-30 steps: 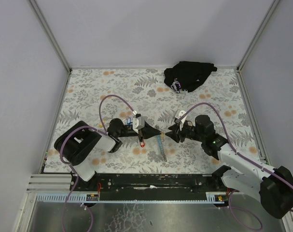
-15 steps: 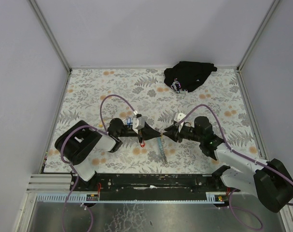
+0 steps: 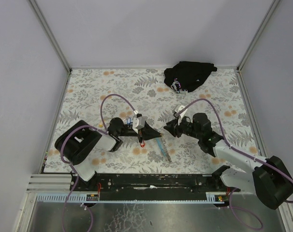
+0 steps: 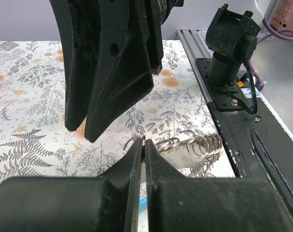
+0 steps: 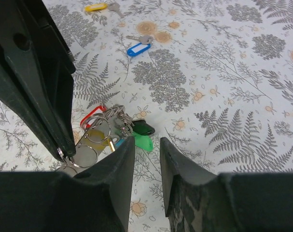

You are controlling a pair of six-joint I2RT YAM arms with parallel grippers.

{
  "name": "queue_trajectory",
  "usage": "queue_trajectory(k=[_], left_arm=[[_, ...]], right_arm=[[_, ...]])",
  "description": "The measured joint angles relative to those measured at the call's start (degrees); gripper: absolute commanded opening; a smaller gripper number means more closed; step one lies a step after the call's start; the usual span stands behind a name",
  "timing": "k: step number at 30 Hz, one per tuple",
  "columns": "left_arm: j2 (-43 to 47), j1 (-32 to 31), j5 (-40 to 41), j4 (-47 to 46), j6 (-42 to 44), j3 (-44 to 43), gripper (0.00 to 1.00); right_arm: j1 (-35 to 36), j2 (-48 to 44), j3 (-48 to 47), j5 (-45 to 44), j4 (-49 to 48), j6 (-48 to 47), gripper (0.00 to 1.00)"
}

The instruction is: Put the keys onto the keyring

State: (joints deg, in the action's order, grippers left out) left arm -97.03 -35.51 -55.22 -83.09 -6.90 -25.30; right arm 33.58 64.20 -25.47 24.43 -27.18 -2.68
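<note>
My left pincer (image 4: 143, 151) is clenched on the keyring (image 4: 143, 140), and in the top view the lanyard strap (image 3: 161, 147) trails from it toward 5 o'clock. My right pincer (image 5: 147, 145) faces it, fingers parted and grasping nothing. From its wrist view, the green-tagged key (image 5: 142, 135) is nearest at 12 o'clock and the red-tagged key (image 5: 93, 115) is at 10 o'clock, with the blue-tagged key (image 5: 138, 48) farther at 12 o'clock and the yellow-tagged key (image 5: 97, 7) farthest at 11 o'clock.

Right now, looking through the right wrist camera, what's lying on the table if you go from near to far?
The green-tagged key and the red-tagged key → the blue-tagged key → the yellow-tagged key.
</note>
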Motion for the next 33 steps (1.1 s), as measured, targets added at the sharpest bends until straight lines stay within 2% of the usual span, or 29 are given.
queue_trajectory(k=[5, 11, 21, 28, 33], left_arm=[[0.0, 0.0, 0.0, 0.0, 0.0, 0.0, 0.00], [0.0, 0.1, -1.6, 0.6, 0.0, -0.7, 0.00], [1.6, 0.3, -6.0, 8.6, 3.1, -3.6, 0.00], [2.1, 0.3, -7.5, 11.9, 4.3, -4.2, 0.00], [2.1, 0.3, -8.5, 12.5, 4.2, -4.7, 0.00]], right_arm=[[0.0, -5.7, 2.0, -1.4, 1.2, 0.8, 0.41], [0.0, -12.5, 7.5, 3.3, 1.0, -3.8, 0.47], [0.0, -13.1, 11.3, 8.1, -3.6, -14.7, 0.51], [0.0, -12.5, 11.9, 12.3, -7.3, -19.6, 0.50], [0.0, -10.2, 11.8, 15.4, -7.4, -22.3, 0.43]])
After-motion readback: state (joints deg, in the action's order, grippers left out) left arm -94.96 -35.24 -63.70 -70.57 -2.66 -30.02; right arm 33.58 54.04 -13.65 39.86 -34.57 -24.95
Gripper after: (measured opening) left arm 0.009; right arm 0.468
